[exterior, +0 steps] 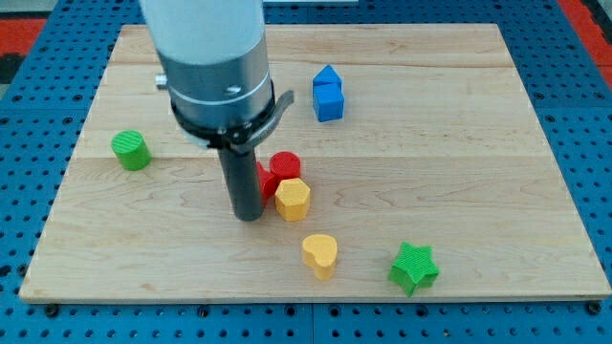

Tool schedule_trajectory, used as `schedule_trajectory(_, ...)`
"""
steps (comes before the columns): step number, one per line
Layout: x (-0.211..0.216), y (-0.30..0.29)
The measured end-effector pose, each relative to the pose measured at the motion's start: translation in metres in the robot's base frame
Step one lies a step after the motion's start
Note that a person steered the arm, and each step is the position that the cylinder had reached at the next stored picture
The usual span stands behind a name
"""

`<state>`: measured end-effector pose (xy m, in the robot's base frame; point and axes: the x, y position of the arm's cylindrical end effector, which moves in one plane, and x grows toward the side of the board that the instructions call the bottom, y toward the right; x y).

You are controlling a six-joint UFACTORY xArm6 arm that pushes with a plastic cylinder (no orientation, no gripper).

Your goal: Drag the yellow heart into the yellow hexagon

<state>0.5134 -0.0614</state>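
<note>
The yellow heart (320,254) lies near the view's bottom, right of centre. The yellow hexagon (293,199) stands just above and left of it, a small gap apart. A red block (283,168) touches the hexagon from above; its shape is partly hidden by the rod. My tip (249,216) rests on the board just left of the yellow hexagon, close to or touching it, and up-left of the yellow heart.
A blue block (328,94) sits at the view's upper middle. A green cylinder (131,150) stands at the left. A green star (413,268) lies at the bottom right, right of the heart. The wooden board (459,143) lies on a blue pegboard.
</note>
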Motion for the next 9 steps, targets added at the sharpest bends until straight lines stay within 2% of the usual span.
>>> schedule_trajectory(1,0.016,-0.056)
schedule_trajectory(2,0.104,-0.037)
schedule_trajectory(3,0.105,-0.012)
schedule_trajectory(4,0.105,0.077)
schedule_trajectory(5,0.104,0.079)
schedule_trajectory(7,0.069,0.068)
schedule_trajectory(8,0.069,0.073)
schedule_trajectory(9,0.040,0.072)
